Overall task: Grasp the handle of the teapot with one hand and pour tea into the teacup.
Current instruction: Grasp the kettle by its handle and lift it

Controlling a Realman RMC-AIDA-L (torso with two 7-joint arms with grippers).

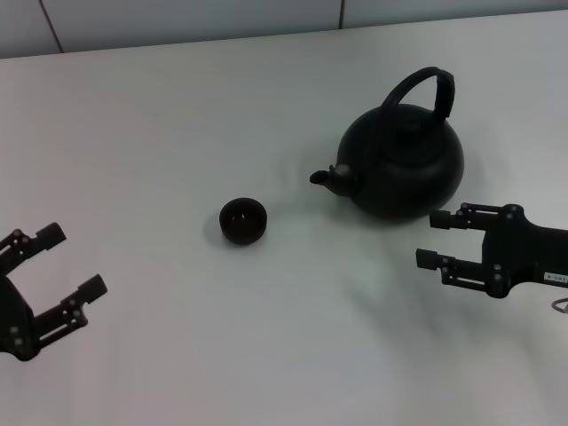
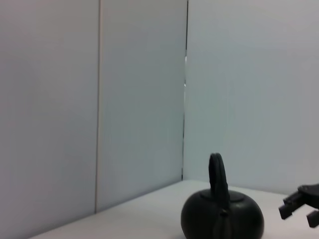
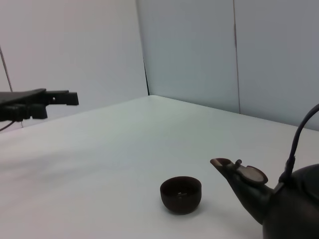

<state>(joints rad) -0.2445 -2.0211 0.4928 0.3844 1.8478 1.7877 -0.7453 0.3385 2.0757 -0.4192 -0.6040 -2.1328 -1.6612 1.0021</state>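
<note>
From the head view, the teapot (image 1: 404, 164) stands upright on the white bench (image 1: 177, 142), toward the far right. Its short spout (image 1: 330, 177) points toward the robot's left, straight at the teacup (image 1: 243, 221), which sits apart from it near the middle of the bench with bare surface between the two. The handle (image 1: 424, 93) arches over the lid, its loop running roughly from the spout side back toward the far right. The right gripper (image 1: 430, 240) hovers just on the near side of the teapot, its fingers (image 1: 448, 219) spread apart and pointing left, holding nothing — the upper one lies close by the pot's lower wall, though I cannot tell if it touches. The left gripper (image 1: 69, 262) sits at the near left corner, well apart from cup and pot, its fingers (image 1: 89, 288) also wide open and empty.

In the left wrist view, the teapot (image 2: 222, 216) appears edge-on to its handle (image 2: 218, 177), which rises as a narrow upright band. The right gripper (image 2: 298, 209) shows beside the pot, in front of pale wall panels (image 2: 139, 99).

In the right wrist view, the teacup (image 3: 181, 193) stands upright with its mouth up, the spout (image 3: 238, 174) aimed over toward it but not reaching it. The left gripper (image 3: 76, 98) shows far across the bench (image 3: 124, 134).
</note>
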